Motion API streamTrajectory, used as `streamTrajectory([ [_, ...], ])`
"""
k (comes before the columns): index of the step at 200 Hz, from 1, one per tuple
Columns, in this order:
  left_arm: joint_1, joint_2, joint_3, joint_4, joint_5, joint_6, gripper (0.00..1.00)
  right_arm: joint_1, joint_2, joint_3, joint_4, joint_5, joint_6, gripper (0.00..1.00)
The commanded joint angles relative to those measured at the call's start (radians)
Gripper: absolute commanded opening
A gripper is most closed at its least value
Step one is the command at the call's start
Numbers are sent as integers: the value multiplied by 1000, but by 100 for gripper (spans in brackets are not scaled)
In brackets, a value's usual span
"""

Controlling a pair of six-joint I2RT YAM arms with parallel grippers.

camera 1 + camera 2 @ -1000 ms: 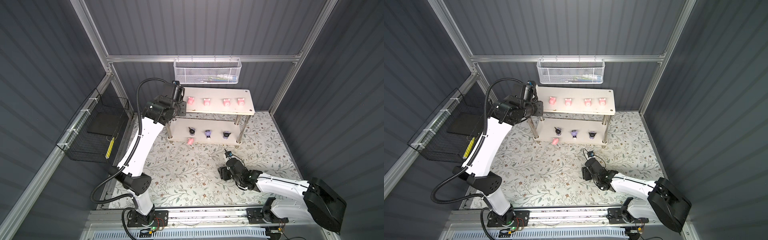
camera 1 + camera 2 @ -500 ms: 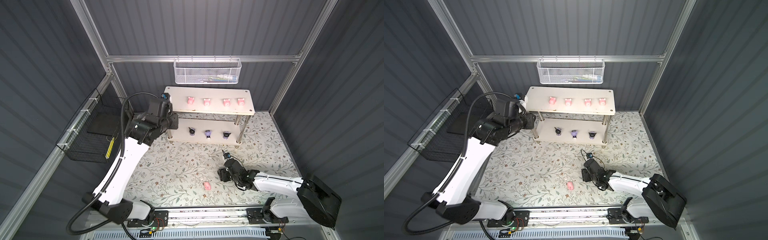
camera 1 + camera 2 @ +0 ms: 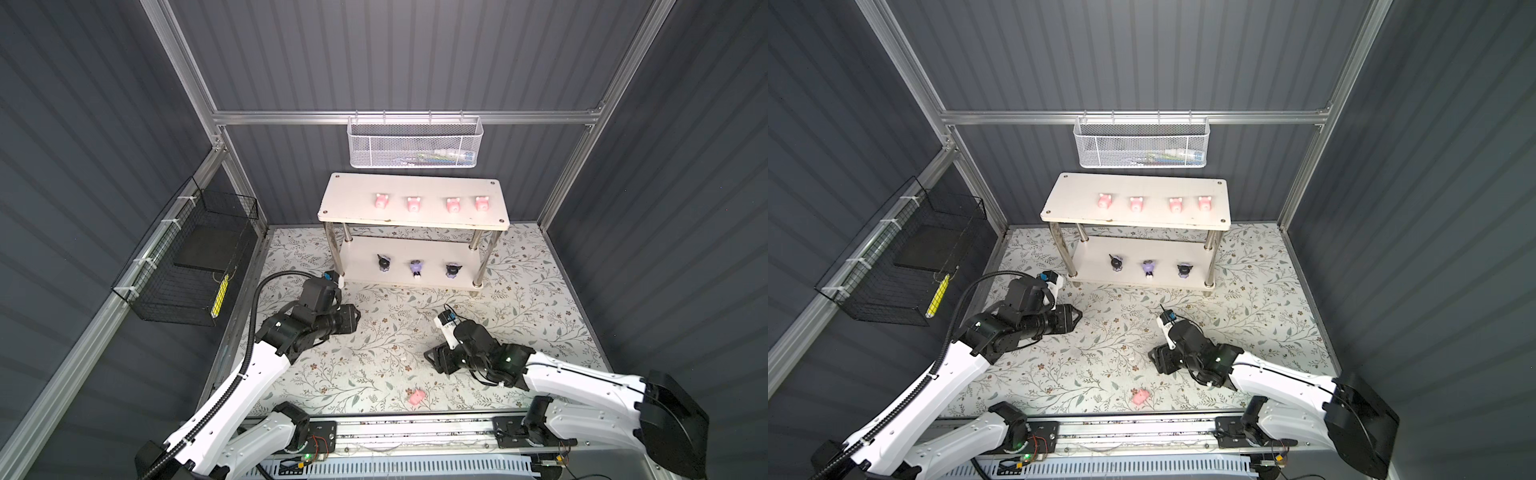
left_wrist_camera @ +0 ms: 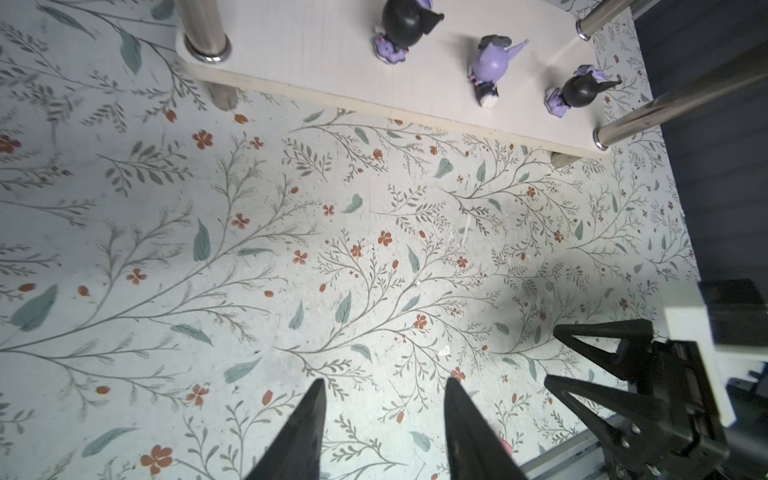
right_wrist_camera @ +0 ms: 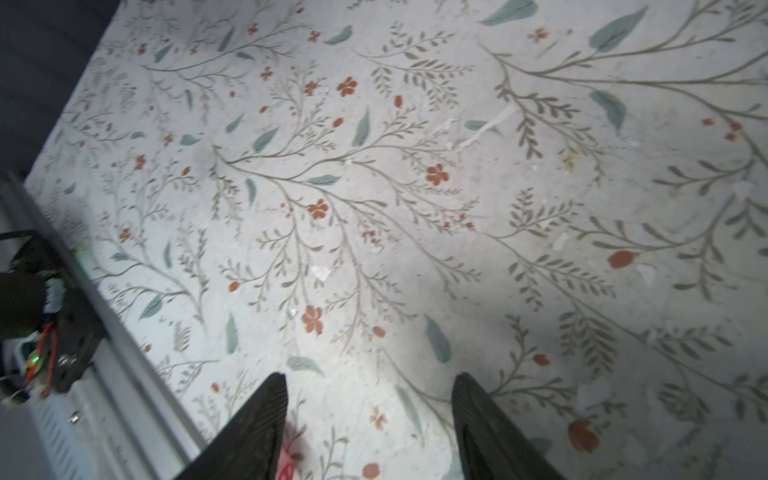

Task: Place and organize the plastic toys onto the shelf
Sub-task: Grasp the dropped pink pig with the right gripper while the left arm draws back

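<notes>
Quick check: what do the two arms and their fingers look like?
The left arm and right arm: white shells, black joints and wrists. A black corrugated cable runs along the left one. The left gripper and right gripper have black tapered fingers.

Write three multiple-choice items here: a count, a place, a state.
1. How many pink toys stand on the top tier of the shelf? A three; B four; C five.
2. Where does the fifth pink toy lie? A on the shelf's lower tier; B on its top tier; C on the floral mat.
3. How is the left gripper? A open, empty; B shut, empty; C shut on a pink toy.
1 B: four in a row. 2 C: it lies on the mat. 3 A: jaws apart, nothing between.
</notes>
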Motion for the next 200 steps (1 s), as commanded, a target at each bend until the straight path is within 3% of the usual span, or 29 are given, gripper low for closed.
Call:
streamTrajectory([
  [1, -41, -6, -35, 90, 45, -43, 50, 40, -20, 23, -141, -75, 3, 66],
  [49, -179, 83, -116, 204, 40, -88, 56, 161, -17, 8, -194, -88, 40, 67],
  [81, -183, 93, -195, 300, 100, -115, 59, 229, 45, 31, -178, -91, 11, 68],
  [130, -182, 83, -192, 290, 85, -102, 65, 270, 245, 115, -143, -73, -58, 72],
  [200, -182, 74, -202, 286, 57, -102, 66, 275, 366, 166, -95, -87, -93, 73],
])
